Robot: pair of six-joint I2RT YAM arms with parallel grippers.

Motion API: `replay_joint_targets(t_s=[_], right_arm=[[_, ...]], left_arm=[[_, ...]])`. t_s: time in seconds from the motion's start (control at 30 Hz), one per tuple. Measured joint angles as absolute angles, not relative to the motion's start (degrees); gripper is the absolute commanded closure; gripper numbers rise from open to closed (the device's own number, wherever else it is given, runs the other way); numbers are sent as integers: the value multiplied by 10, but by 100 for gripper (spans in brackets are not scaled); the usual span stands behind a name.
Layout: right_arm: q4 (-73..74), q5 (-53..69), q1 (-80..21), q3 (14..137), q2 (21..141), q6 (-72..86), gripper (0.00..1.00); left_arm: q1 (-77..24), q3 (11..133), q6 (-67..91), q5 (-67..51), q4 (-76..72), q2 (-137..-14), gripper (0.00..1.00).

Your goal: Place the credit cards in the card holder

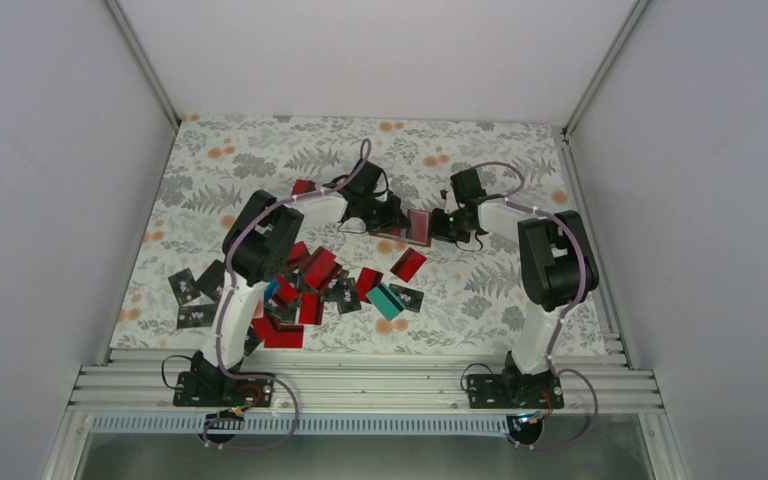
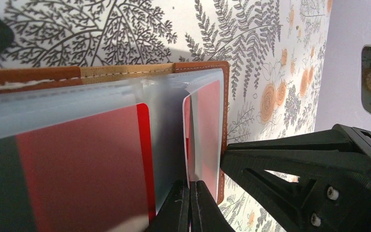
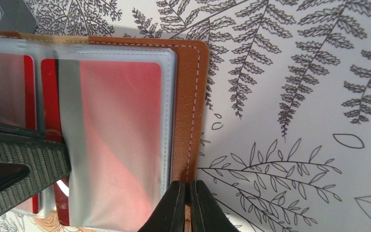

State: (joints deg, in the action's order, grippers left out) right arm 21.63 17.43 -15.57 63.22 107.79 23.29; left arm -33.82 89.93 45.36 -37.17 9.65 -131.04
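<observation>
Setup: the card holder (image 3: pixel 189 96) is open and sits between our two claws, over the fern-printed tablecloth (image 3: pixel 294 121). We cannot tell whether it rests on the cloth or is raised off it.

Left claw (image 2: pixel 191 192): the jaws are pressed together, pinching the lower edge of a clear pocket leaf (image 2: pixel 204 145) of the holder. The leaf runs straight ahead of the fingertips. A pocketed red card (image 2: pixel 210 111) shows through it. The brown stitched cover edge lies just right of the claw.

Right claw (image 3: pixel 187 193): the jaws are closed on the brown cover's edge, just beside the white stitching. Ahead and to the left of this claw lies a frosted pocket holding a striped red card (image 3: pixel 121 111). Its grey band runs along the card's left side. Further left, a ribbed black part of the left claw lies across the pockets.

From the top view we note that the two claws face each other with the holder gripped between them. The loose credit cards (image 1: pixel 305 285) are heaped well apart from both claws, back toward the arm bases and beside the left arm. A loose red card (image 1: pixel 408 264) lies near the claws on the base side. A teal card (image 1: pixel 384 301) lies beyond it. Some black cards (image 1: pixel 190 300) lie farthest off, to the left claw's left.
</observation>
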Motion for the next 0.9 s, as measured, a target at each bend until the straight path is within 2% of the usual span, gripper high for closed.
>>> replay_joint_targets(t_s=[0.3,0.43,0.63,0.77,0.9], right_arm=[[216,174,-156,632,1078,233,93],[217,173,-156,632,1078,232,93],[217,172,-156,632,1078,229,93],[217,172,-156,632,1078,228,93],[215,175,-159,631,1078,228,93]], left_arm=[[-340,959,414,-369,164,-1336,97],[-340,996,382,-367,201,-1354,92],[-340,1052,332,-358,257,-1381,81],[-343,1040,322,-354,251,-1370,67],[-350,997,320,-343,256,-1333,57]])
